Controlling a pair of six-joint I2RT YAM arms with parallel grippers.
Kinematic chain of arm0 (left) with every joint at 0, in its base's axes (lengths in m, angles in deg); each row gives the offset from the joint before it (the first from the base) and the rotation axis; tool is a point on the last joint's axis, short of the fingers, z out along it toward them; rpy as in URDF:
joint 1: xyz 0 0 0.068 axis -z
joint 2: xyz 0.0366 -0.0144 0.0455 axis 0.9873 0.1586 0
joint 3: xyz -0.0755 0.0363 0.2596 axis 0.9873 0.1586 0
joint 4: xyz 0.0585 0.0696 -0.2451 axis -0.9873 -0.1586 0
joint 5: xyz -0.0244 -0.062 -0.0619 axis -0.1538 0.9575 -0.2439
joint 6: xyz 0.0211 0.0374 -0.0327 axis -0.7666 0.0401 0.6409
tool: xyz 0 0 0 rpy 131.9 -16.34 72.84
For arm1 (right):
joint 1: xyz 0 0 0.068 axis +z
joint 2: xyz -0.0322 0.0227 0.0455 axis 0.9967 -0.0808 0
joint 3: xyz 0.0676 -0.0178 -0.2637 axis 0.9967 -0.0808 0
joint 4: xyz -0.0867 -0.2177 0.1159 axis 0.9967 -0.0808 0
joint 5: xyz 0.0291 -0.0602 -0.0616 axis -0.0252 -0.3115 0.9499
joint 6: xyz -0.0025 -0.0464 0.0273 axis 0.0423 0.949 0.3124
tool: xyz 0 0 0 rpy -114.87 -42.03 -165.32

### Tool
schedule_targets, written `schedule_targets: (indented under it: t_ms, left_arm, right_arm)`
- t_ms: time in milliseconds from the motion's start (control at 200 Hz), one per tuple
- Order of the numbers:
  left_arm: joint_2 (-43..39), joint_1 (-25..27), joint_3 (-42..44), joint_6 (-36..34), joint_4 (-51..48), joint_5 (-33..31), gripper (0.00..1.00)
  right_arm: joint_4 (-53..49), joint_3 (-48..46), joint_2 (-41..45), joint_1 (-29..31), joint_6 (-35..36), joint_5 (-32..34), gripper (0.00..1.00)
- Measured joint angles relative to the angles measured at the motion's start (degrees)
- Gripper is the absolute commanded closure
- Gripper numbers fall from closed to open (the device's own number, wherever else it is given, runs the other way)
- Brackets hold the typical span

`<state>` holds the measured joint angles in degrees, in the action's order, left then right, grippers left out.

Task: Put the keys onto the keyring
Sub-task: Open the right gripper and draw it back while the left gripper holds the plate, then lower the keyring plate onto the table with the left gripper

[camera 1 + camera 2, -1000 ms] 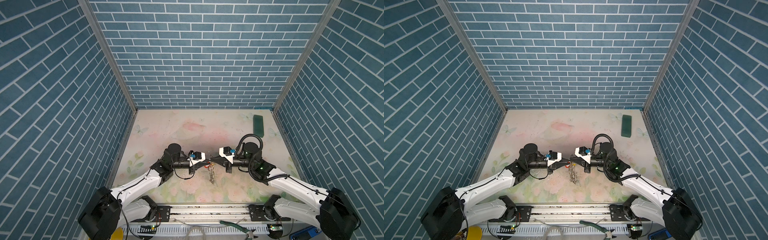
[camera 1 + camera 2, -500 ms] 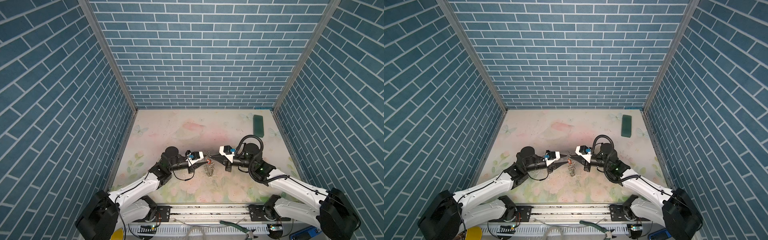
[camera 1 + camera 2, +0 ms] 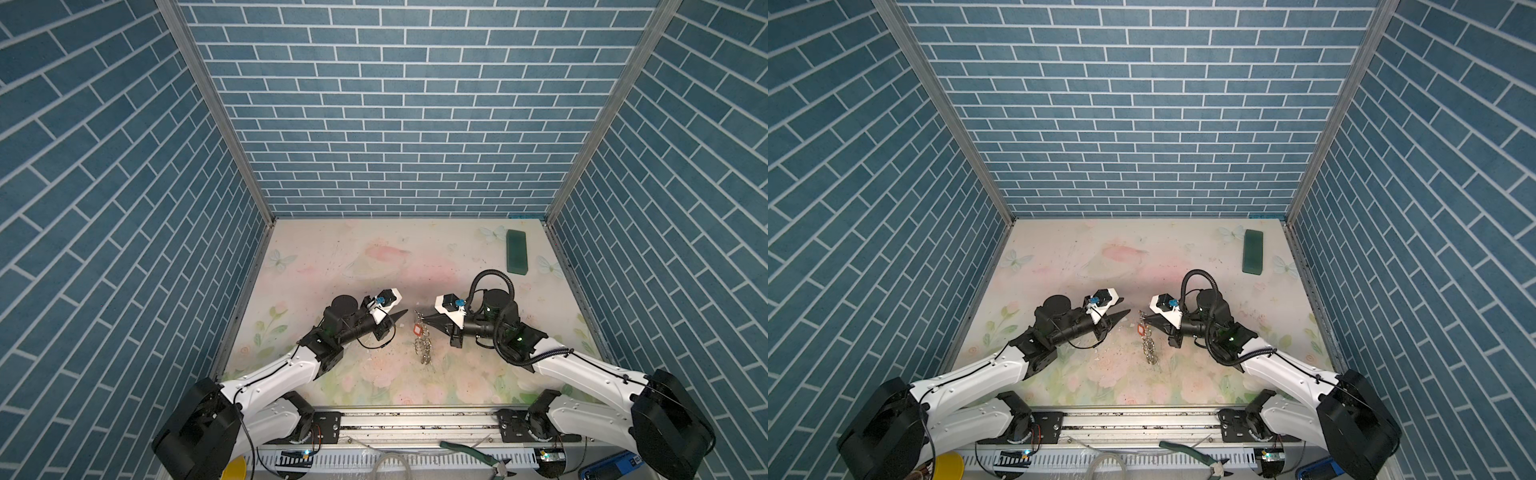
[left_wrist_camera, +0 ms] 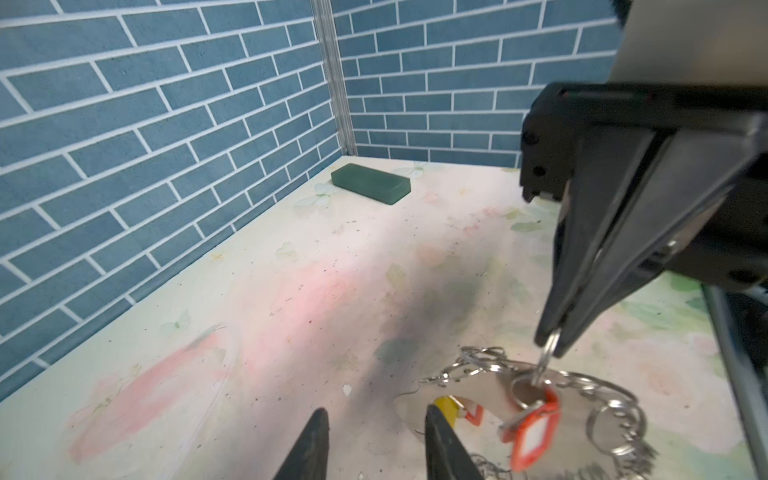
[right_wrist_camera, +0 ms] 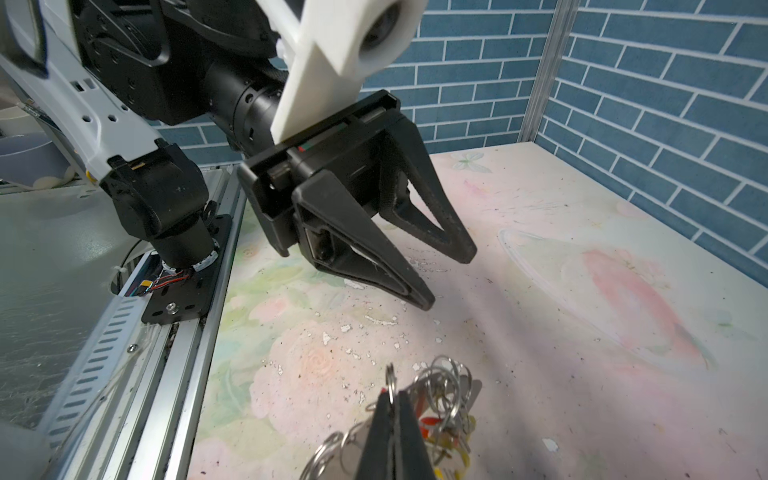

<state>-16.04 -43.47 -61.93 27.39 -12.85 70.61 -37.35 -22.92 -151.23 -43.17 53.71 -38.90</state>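
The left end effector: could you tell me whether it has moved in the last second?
Yes. The left end effector has drawn back leftward, away from the green block and the hanging keyring, jaws now apart.

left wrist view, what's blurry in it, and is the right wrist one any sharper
Left wrist view: dark green block is crisp, red key and keyring up close are soft. Right wrist view: left gripper is sharp, the keyring nearest the lens blurs.

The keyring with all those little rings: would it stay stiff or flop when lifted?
Probably floppy: pinched by one small ring in the right end effector, the keyring droops like a loose chain. Its rings would likely swing. The red key dangles off it, so attached bits should sway.
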Motion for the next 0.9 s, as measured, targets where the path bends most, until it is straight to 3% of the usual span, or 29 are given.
schedule_targets:
  t_ms: [275, 705, 900]
  left_arm:
    - [3.21, -0.44, -0.57, -1.64, -1.84, 1.77, 0.46]
    - [18.05, -3.21, -4.35, -2.38, 6.25, 19.23, 0.42]
    - [24.94, -3.32, -6.40, -2.56, 8.66, 22.99, 0.43]
  right_arm:
    - [-6.32, -1.92, 7.23, 0.00, 0.33, 2.71, 1.00]
    - [-6.40, -4.24, 10.54, 0.00, 1.79, 1.73, 1.00]
    - [-5.33, -4.83, 10.56, 0.00, 1.84, 1.05, 1.00]
